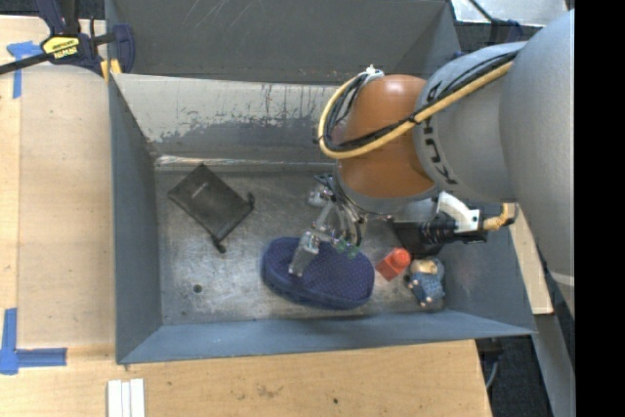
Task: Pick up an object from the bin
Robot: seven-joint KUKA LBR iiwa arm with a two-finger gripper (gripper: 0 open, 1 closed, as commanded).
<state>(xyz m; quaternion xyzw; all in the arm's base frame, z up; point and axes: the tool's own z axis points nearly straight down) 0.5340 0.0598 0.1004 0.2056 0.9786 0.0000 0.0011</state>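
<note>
Near the front of the bin, the gripper hangs over a blue slipper; wide or narrow, I can't say.

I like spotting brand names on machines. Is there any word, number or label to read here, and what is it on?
"KU": dark letters on the grey arm. The rest is cut off, and even these two are hard to make out.
No readable writing on the blue slipper, the red piece, the toy figure or the dark flat case.
</note>
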